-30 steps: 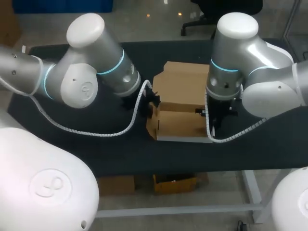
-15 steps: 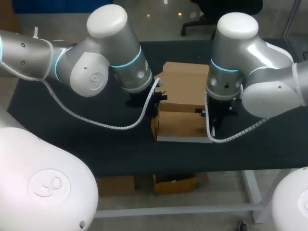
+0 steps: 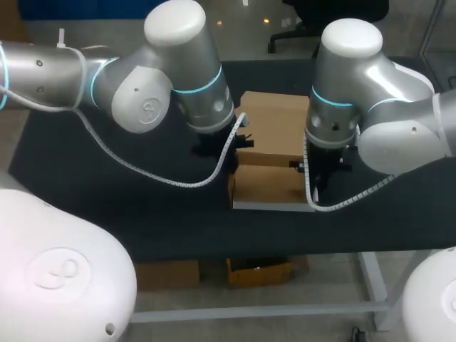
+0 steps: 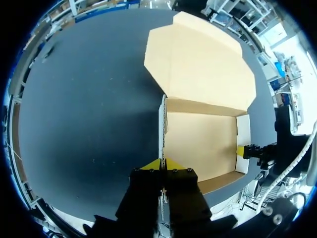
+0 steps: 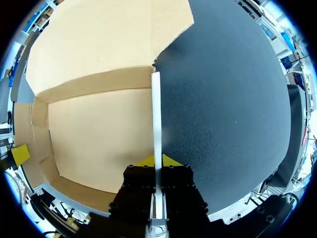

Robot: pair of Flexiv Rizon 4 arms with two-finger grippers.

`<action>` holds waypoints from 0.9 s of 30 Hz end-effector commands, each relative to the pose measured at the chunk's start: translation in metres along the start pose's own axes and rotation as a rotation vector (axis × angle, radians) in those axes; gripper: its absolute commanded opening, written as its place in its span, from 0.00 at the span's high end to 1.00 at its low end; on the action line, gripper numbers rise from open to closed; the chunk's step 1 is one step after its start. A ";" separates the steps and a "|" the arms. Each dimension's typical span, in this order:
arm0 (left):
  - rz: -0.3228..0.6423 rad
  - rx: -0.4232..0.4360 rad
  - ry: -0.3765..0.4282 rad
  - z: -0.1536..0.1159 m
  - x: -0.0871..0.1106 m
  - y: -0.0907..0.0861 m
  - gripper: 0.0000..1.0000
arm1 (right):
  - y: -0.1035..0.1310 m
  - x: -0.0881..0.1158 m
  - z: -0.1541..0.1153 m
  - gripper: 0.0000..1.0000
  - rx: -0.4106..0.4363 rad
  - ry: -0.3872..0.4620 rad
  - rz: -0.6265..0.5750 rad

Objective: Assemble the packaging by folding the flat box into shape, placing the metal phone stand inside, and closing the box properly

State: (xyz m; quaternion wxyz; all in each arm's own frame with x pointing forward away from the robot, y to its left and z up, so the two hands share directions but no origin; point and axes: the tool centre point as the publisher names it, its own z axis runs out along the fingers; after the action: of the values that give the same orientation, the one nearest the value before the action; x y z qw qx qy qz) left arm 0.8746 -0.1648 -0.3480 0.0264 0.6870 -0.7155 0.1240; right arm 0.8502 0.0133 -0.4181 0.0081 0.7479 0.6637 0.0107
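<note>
Open cardboard box (image 3: 267, 182) on black tabletop (image 3: 107, 206), left claw (image 4: 162, 164) clamped on its left wall, right claw (image 5: 157, 161) on right wall, fingertips (image 5: 171, 161) mostly hidden.

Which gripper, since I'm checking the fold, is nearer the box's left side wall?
Left. The left gripper grips that left side wall; the right gripper grips the right side wall, across the box.

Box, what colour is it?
The box is tan inside and white outside, clearest in the left wrist view.
</note>
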 end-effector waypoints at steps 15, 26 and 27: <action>-0.003 -0.070 0.113 -0.010 -0.017 -0.002 0.67 | 0.000 0.001 0.000 1.00 0.000 0.000 0.000; -0.024 -0.106 0.226 -0.015 -0.054 -0.009 0.67 | 0.000 0.001 0.000 1.00 0.000 0.000 0.000; -0.025 -0.107 0.232 -0.015 -0.057 -0.010 0.67 | 0.000 0.001 0.000 1.00 0.000 0.000 0.000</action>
State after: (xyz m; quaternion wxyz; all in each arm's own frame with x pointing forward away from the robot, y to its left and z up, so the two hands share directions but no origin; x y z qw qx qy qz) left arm 0.8856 -0.1165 -0.3432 0.1282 0.6794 -0.7077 0.1453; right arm 0.8501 0.0141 -0.4181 0.0079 0.7478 0.6638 0.0111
